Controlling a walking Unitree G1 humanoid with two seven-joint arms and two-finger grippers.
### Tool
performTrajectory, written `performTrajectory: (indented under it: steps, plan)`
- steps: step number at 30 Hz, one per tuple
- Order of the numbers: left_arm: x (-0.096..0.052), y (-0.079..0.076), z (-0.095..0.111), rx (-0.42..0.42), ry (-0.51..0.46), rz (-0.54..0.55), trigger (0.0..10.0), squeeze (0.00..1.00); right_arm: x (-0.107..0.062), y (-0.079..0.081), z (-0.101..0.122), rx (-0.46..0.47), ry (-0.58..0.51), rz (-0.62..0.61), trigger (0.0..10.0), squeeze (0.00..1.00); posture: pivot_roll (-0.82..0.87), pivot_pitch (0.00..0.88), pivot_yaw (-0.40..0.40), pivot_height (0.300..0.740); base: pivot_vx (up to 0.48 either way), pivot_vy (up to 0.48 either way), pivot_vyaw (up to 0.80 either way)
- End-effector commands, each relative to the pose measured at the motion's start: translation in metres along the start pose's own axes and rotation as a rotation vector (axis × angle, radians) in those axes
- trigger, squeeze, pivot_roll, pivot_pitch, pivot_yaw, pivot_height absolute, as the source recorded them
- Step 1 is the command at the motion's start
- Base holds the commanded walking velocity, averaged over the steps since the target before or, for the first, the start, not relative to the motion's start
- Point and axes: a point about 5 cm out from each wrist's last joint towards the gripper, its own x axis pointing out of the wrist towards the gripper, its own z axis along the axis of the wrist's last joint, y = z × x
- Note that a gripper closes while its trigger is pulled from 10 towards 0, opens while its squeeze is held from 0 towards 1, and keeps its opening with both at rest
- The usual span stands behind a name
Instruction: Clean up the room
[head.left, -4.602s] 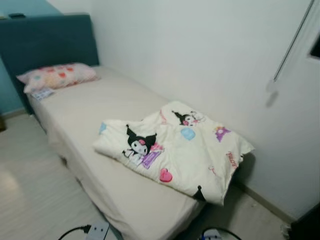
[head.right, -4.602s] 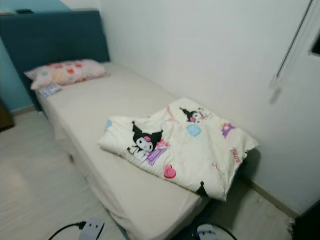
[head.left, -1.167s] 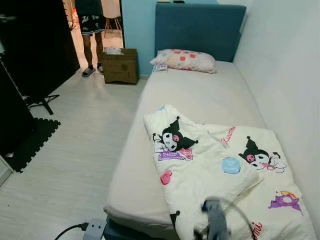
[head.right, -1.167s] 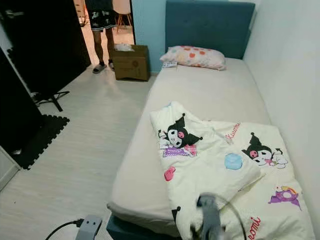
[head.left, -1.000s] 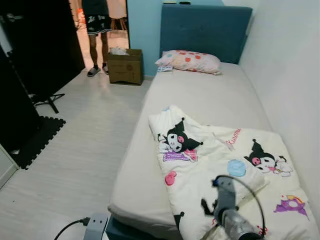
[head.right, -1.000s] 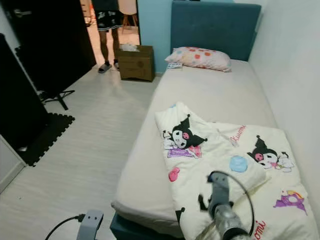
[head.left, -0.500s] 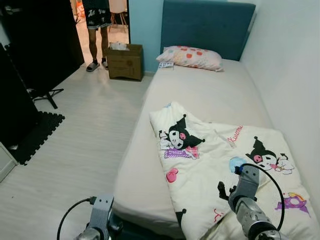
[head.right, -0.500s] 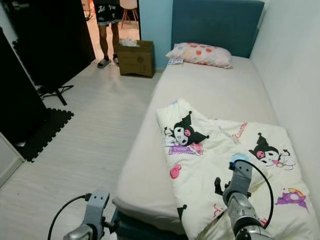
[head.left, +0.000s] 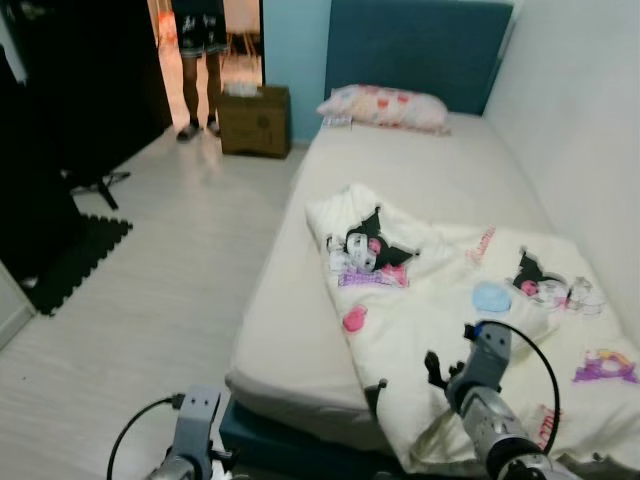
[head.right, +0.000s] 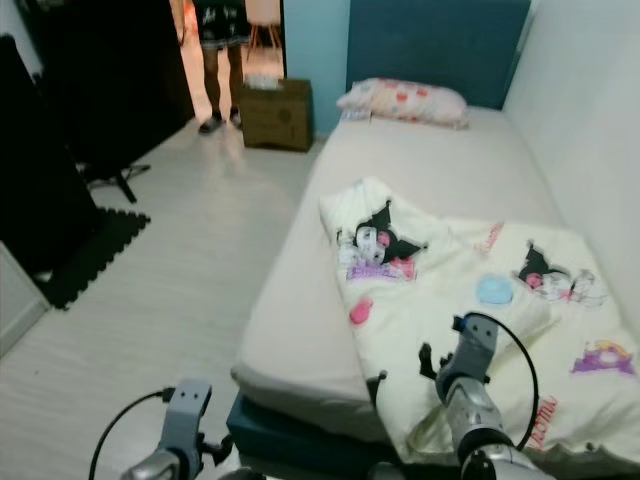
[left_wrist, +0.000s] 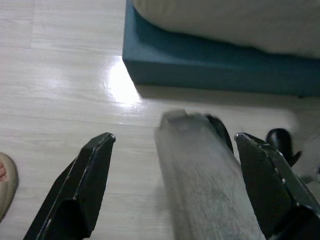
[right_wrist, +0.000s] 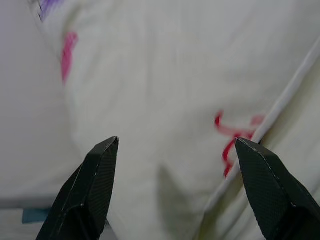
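From the eye views I see the quilt (head.left: 470, 300) lying rumpled over the foot half of the bed (head.left: 400, 180), my right gripper (right_wrist: 172, 165) raised just over its near edge; I judge a grab here may pinch only one layer and drag the heap off the bed, and red script near that edge is too blurred to read. In the right wrist view the fingers stand spread above the fabric, holding nothing. In the left wrist view my left gripper (left_wrist: 177, 165) hangs spread over the floor (left_wrist: 60, 75) beside the bed base.
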Motion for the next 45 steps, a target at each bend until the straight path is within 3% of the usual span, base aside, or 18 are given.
performTrajectory:
  steps: [1,8,12,14,15,19,22,24,30,32,33,35,38,40,45]
  plan:
    - [-0.002,0.002,-0.007,0.017,0.026,0.006,10.0,0.00,-0.001,-0.001,-0.001,0.009,-0.009,0.000,10.0,0.00,0.05,0.000,-0.031,0.590,0.000,0.000,0.00]
    - [-0.004,0.004,-0.015,0.025,0.049,0.008,10.0,0.00,0.000,-0.006,0.002,0.033,-0.008,-0.020,10.0,0.00,0.06,0.000,-0.029,0.590,0.000,0.000,0.00]
    - [-0.009,0.011,-0.025,0.037,0.065,0.011,10.0,0.00,0.003,-0.004,0.029,0.171,-0.110,0.023,10.0,0.00,0.09,0.038,-0.011,0.571,0.000,0.000,0.00]
    - [-0.009,0.011,-0.025,0.037,0.065,0.011,10.0,0.00,0.003,-0.004,0.029,0.171,-0.110,0.023,10.0,0.00,0.09,0.038,-0.011,0.571,0.000,0.000,0.00]
    - [-0.013,0.017,-0.031,0.039,0.072,0.015,10.0,0.00,0.004,-0.001,0.046,0.210,-0.179,0.058,10.0,0.00,0.11,0.076,0.007,0.561,0.000,0.000,0.00]
    - [-0.015,0.021,-0.034,0.038,0.073,0.017,10.0,0.00,0.005,0.000,0.052,0.225,-0.207,0.071,10.0,0.00,0.12,0.098,0.016,0.556,0.000,0.000,0.00]
    - [-0.023,0.036,-0.041,0.061,0.070,0.018,10.0,0.00,0.005,-0.006,0.071,0.295,-0.270,0.033,10.0,0.00,0.19,0.175,0.060,0.541,0.000,0.000,0.00]
    - [-0.023,0.036,-0.041,0.061,0.070,0.018,10.0,0.00,0.005,-0.006,0.071,0.295,-0.270,0.033,10.0,0.00,0.19,0.175,0.060,0.541,0.000,0.000,0.00]
    - [-0.033,0.059,-0.039,0.073,0.028,0.037,10.0,0.00,0.002,-0.023,0.092,0.350,-0.335,-0.047,10.0,0.00,0.24,0.214,0.091,0.527,0.000,0.000,0.00]
    - [-0.036,0.081,-0.007,0.056,-0.119,0.071,10.0,0.00,-0.005,-0.040,0.116,0.406,-0.449,-0.054,10.0,0.00,0.27,0.239,0.104,0.522,0.000,0.000,0.00]
    - [-0.036,0.081,-0.007,0.056,-0.119,0.071,10.0,0.00,-0.005,-0.040,0.116,0.406,-0.449,-0.054,10.0,0.00,0.27,0.239,0.104,0.522,0.000,0.000,0.00]
    - [-0.037,0.092,0.025,0.041,-0.250,0.087,10.0,0.00,-0.012,-0.050,0.136,0.418,-0.553,-0.034,10.0,0.00,0.27,0.245,0.103,0.522,0.000,0.000,0.00]
    - [-0.037,0.093,0.043,0.048,-0.316,0.087,10.0,0.00,-0.017,-0.056,0.147,0.417,-0.608,-0.024,10.0,0.00,0.27,0.251,0.103,0.522,0.000,0.000,0.00]
    - [-0.037,0.092,0.073,0.054,-0.426,0.078,10.0,0.00,-0.026,-0.068,0.163,0.415,-0.694,-0.027,10.0,0.00,0.26,0.259,0.102,0.522,0.000,0.000,0.00]
    - [-0.038,0.087,0.095,0.067,-0.510,0.058,10.0,0.00,-0.034,-0.084,0.173,0.378,-0.735,-0.088,10.0,0.00,0.26,0.263,0.105,0.522,0.000,0.000,0.00]
